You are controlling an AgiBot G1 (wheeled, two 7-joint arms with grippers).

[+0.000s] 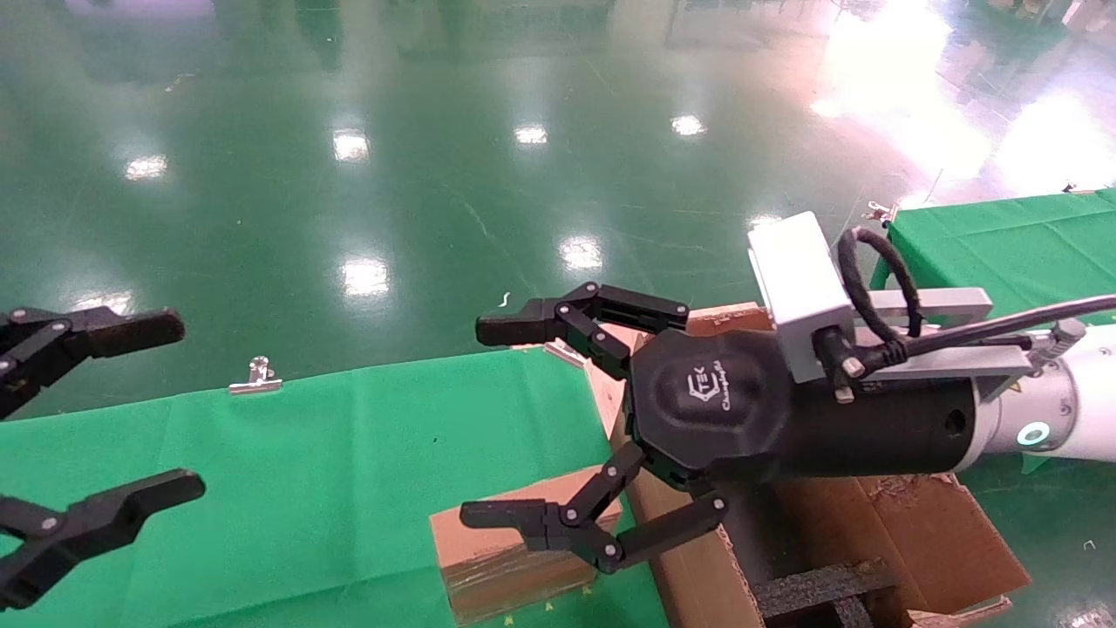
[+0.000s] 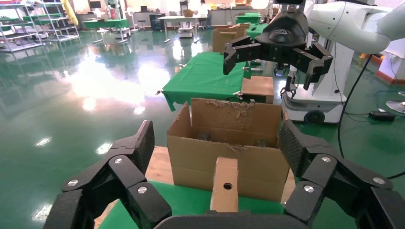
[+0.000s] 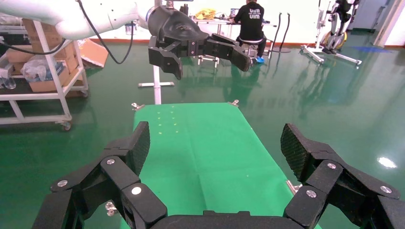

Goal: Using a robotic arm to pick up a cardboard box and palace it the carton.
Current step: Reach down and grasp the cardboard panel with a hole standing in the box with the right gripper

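While the right gripper point(image 1: 497, 427) hangs spread wide and empty at frame centre, the cardboard box point(image 1: 514, 545) sits directly below its lower finger, long axis across-frame, left gripper point(image 1: 174, 406) farther off, open.

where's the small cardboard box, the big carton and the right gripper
cardboard box point(image 1: 501, 571), head view, on its taped side face
carton point(image 2: 224, 162), left wrist view, on its front wall
right gripper point(image 1: 493, 423), head view, midway between its open fingertips

Box point(image 1: 501, 558): brown, shiny clear tape. Carton point(image 1: 907, 532): brown, black foam point(image 1: 819, 589) inside. Table cloth point(image 1: 305, 471): green. Floor point(image 1: 418, 174): glossy dark green. Right gripper point(image 1: 501, 427): black; silver camera block point(image 1: 798, 283), white arm point(image 1: 1085, 392), green ring light point(image 1: 1036, 434).
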